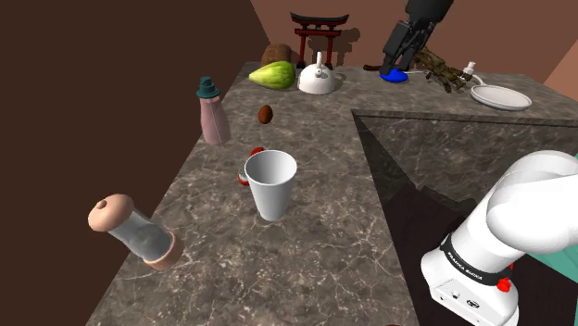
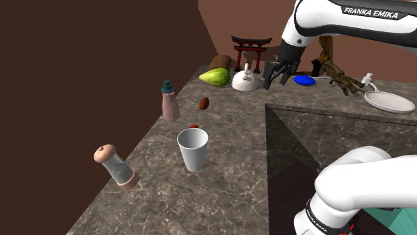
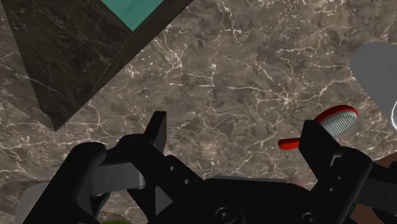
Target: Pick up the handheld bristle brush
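The brush [image 1: 245,174] has a red rim and a pale bristle face. It lies on the marble counter [image 1: 213,269] right behind the white cup [image 1: 270,183], which hides most of it. A red sliver of the brush [image 2: 194,125] peeks over the cup [image 2: 192,148]. My black gripper [image 1: 395,61] hangs open far from it, at the back of the counter above bare marble near a white kettle. The gripper [image 2: 274,80] is tilted. Past the open gripper [image 3: 235,127], the brush [image 3: 336,124] lies on the counter beyond one fingertip, untouched.
At the back stand a white kettle [image 1: 315,81], a green fruit [image 1: 271,74], a red gate model [image 1: 320,32], a brown claw-like figure [image 1: 446,70] and a white plate [image 1: 500,96]. A pink bottle [image 1: 214,116], a brown nut [image 1: 266,114] and a tilted jar [image 1: 134,231] are nearer. A dark recess [image 1: 435,176] cuts into the counter.
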`<state>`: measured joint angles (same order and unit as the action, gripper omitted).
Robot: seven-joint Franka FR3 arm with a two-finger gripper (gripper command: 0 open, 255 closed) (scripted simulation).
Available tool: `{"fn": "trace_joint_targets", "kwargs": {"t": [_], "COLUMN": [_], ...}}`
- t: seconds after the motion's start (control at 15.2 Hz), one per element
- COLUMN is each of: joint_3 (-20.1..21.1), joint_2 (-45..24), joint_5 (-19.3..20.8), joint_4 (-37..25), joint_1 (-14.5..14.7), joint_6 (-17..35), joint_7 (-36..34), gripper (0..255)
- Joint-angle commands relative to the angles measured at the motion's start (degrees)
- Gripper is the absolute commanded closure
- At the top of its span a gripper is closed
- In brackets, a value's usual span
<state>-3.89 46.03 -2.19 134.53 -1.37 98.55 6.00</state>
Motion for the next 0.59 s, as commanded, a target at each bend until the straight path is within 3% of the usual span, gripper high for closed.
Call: {"fn": "trace_joint_targets", "kwargs": {"t": [0.0,0.53], "joint_3": [0.00,8.24], "joint_2": [0.00,-8.08], "joint_5": [0.00,-4.89], "joint_4": [0.00,3.81], "joint_1": [0.00,0.91], "joint_6": [0.00,11.01], "joint_7": [0.00,-12.64], "gripper": [0,0]}}
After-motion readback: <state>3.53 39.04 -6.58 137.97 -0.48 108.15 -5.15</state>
